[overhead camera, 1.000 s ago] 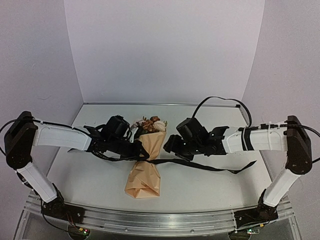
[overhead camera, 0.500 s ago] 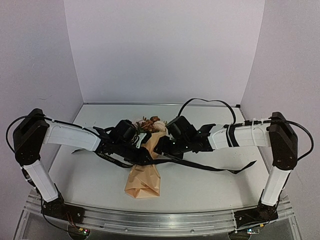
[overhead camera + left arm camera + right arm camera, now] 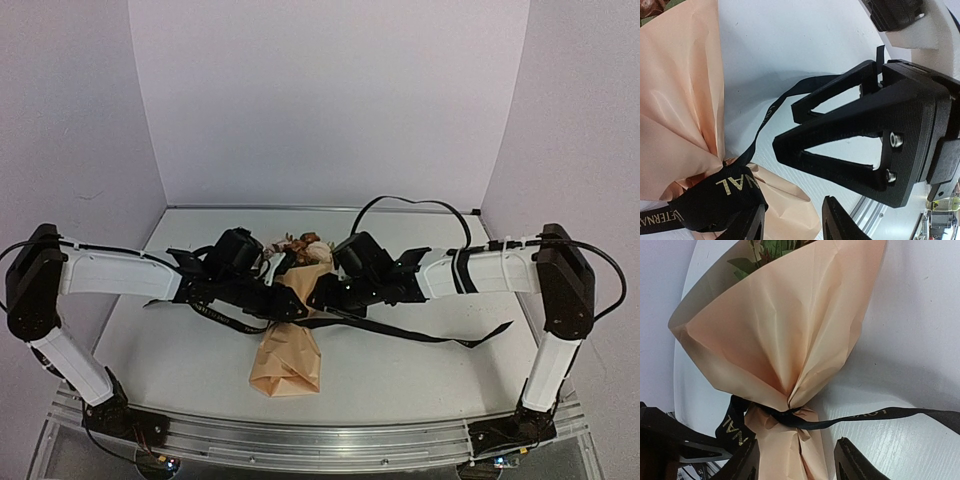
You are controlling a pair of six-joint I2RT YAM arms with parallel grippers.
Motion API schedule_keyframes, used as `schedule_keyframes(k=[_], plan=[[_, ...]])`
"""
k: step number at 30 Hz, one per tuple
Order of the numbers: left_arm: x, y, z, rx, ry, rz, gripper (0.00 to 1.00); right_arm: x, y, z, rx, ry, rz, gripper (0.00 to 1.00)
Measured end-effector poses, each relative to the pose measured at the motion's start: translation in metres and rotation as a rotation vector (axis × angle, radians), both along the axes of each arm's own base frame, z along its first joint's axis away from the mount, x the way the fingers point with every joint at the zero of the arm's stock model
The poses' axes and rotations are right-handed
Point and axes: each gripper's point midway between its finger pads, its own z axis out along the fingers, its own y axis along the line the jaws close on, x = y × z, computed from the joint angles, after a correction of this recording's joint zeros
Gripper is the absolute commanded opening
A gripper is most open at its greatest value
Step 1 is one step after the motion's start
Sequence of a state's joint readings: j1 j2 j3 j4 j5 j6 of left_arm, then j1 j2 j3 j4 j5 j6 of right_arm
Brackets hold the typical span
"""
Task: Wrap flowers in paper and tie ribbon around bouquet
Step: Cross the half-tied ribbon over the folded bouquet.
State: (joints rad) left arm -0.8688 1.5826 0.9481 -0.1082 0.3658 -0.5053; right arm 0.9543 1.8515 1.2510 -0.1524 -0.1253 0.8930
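Bouquet [image 3: 288, 345] lies mid-worktop [image 3: 430, 385], blooms toward back wall [image 3: 320, 100]. Black ribbon [image 3: 790, 417] cinched round paper [image 3: 775, 335] at waist, loose end trailing R across worktop. L tool [image 3: 792, 222] spread, ribbon loop beside one finger. R tool [image 3: 795, 462] spread, straddling paper just below ribbon, not pinching it.

Overhead; wrists seemingly close beside bouquet [image 3: 288, 355]
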Motion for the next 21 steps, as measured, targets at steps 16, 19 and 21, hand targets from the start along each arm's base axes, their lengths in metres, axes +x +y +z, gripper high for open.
schedule_keyframes(k=[16,19,21], plan=[[0.003,-0.038,-0.004,-0.035,0.048,-0.130,0.44,0.006,-0.059,-0.021,-0.090,0.001,-0.153,0.56],[0.003,-0.039,-0.007,-0.024,0.049,-0.143,0.49,0.006,-0.066,-0.015,-0.090,-0.013,-0.174,0.56],[0.001,-0.038,-0.008,-0.021,0.047,-0.152,0.53,0.007,-0.065,-0.011,-0.084,-0.021,-0.177,0.56]])
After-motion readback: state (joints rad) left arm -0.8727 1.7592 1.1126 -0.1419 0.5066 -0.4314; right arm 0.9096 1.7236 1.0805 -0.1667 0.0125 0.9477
